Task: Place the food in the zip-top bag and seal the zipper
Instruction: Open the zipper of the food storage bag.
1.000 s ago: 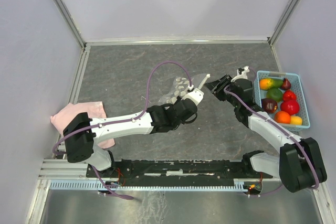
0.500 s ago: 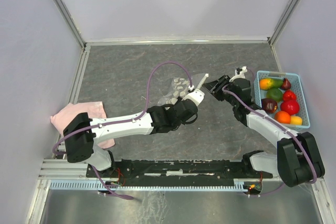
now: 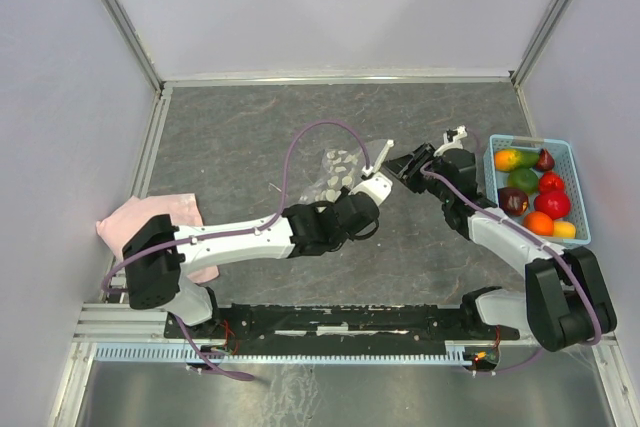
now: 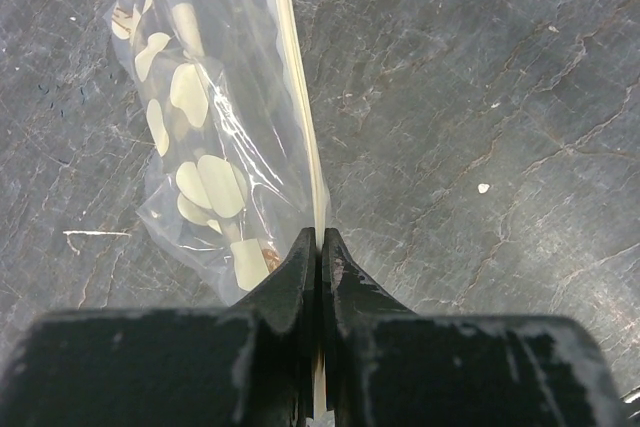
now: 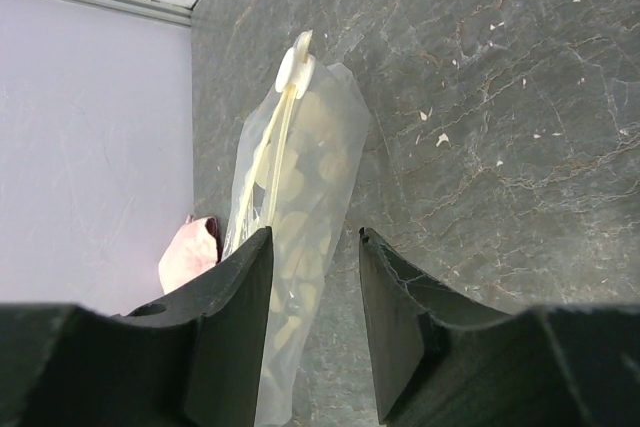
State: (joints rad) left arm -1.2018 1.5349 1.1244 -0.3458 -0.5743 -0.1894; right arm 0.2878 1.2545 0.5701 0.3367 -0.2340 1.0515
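Left gripper (image 4: pixel 319 243): jaws pinched shut on the zipper (image 4: pixel 303 117), the whitish strip running up from between them. Zip-top bag (image 4: pixel 205 137) is at mid desk (image 3: pixel 250 127), its spotted body sagging to the strip's left in the wrist view. Right gripper (image 5: pixel 315 247): jaws apart, holding nothing, just beside the bag's end with the white slider tab (image 5: pixel 294 65). Food (image 3: pixel 530 182) all sits in the light-blue basket (image 3: pixel 530 138) at the desk's right edge, well apart from the bag. Pink cloth (image 3: pixel 150 219) lies at left.
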